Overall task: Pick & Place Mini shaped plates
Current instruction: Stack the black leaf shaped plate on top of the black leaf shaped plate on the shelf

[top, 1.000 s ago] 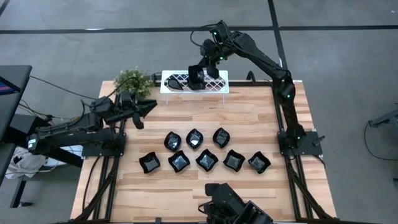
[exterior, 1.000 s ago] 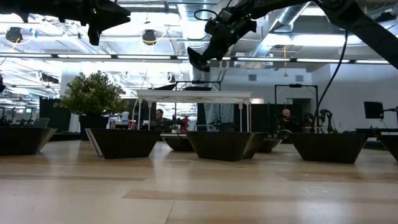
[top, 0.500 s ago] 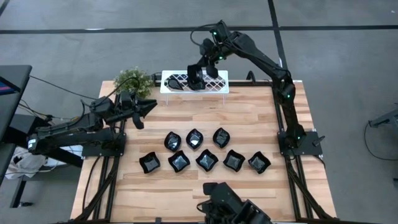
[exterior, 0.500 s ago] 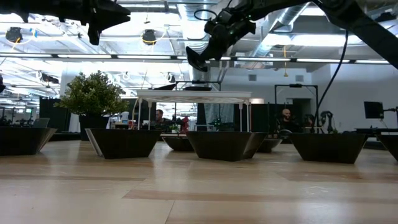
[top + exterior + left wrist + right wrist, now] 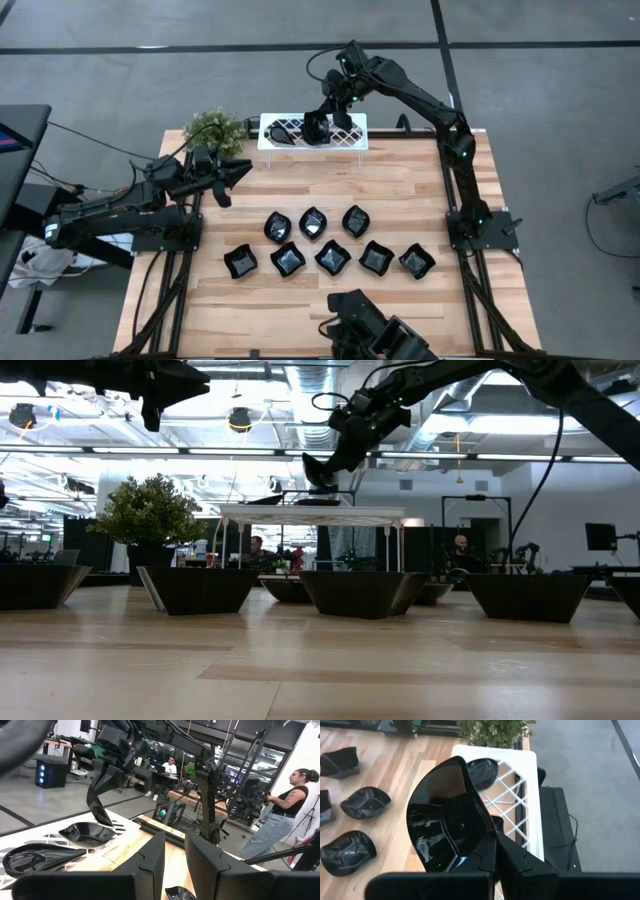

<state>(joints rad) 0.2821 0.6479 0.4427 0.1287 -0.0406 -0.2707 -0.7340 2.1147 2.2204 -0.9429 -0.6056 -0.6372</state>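
Observation:
My right gripper [image 5: 318,122] hovers over the white lattice rack [image 5: 345,138] at the table's far edge, shut on a glossy black leaf-like dish [image 5: 445,822]. Two more dishes lie on the rack top: a slim teardrop [image 5: 40,857] and a rounded bowl [image 5: 87,832]. Several black dishes [image 5: 313,222] stand in two rows on the wooden table's middle. My left gripper [image 5: 238,172] waits, narrowly open, above the table's left side, pointing right. My right gripper pinches the dish by its rim at one end [image 5: 482,847] between the two fingers, coming from above and slanting down. The dish hangs steeply tilted below the fingers, and its lower tip [image 5: 318,478] is clear of the rack top.
A small green potted plant [image 5: 213,128] stands just left of the rack at the table's far left corner. A dark camera mount [image 5: 375,335] sits at the near edge. Bare wood lies between the rack and the rows of dishes. People [image 5: 285,815] are in the room beyond.
My right gripper has come down toward the rack with the dish, and the dish's lower tip now hangs closer above the rack top. The wrist has swung a little toward the near edge.

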